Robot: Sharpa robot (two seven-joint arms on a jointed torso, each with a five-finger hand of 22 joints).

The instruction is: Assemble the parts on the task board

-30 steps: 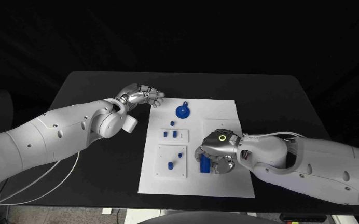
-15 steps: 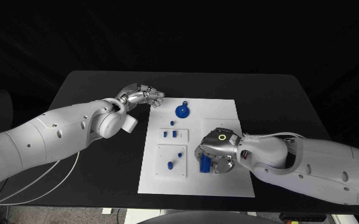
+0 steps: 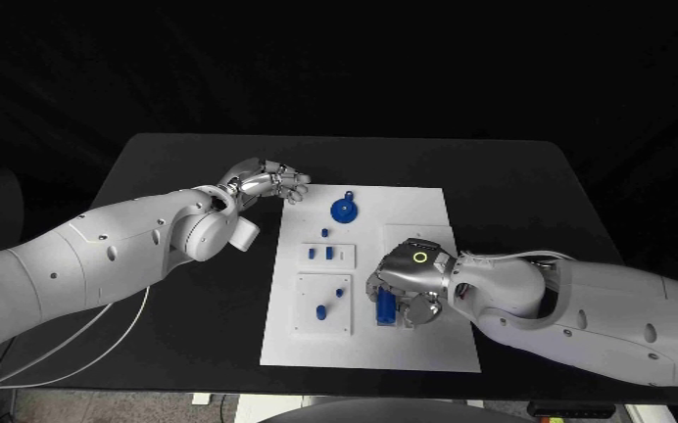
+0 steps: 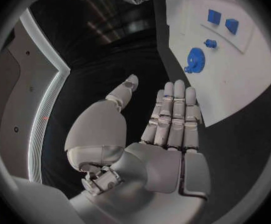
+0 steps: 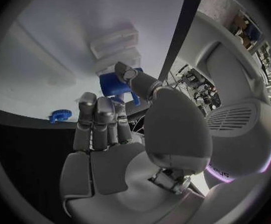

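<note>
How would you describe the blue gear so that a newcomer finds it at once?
Start at the white task board in the middle of the black table. Look to its far end, near the left hand. The blue gear lies there: round and toothed, the broadest blue piece, unlike the small blocks nearer the middle.

You had no readable text, label, brand, number or sign anywhere on the task board point(image 3: 424, 345) or parts.

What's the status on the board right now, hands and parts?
Left robot hand open, idle above the table at the task board's left edge. Right robot hand holding a blue part over the board. Blue gear untouched. Nothing blocking.
</note>
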